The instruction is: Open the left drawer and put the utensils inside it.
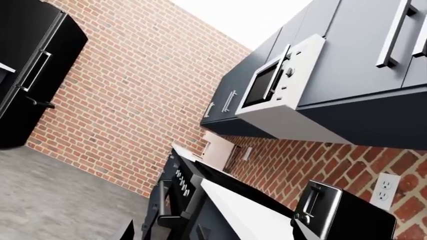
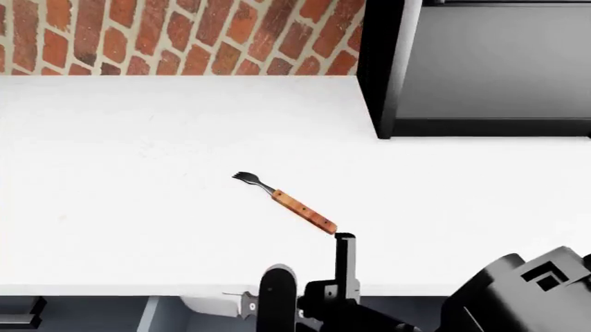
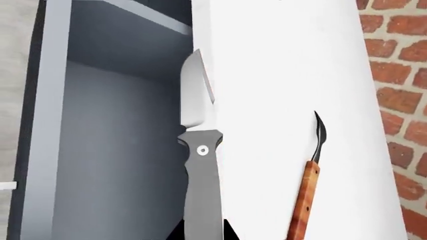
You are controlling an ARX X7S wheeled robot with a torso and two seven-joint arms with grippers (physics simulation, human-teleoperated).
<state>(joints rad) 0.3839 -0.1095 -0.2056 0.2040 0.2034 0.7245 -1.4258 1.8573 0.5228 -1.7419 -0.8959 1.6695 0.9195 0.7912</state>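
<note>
Knife (image 3: 200, 165), gripped by right end effector (image 2: 309, 290), shows over open drawer (image 3: 100, 150) in head and right wrist views; left unseen.

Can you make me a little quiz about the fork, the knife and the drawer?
1. True or false: the fork lies on the white counter.
2. What does the right claw hold? A) the knife B) a spoon C) nothing
3. Fill in: the left drawer is ____ (open or shut).
Key: 1 true; 2 A; 3 open.
</note>
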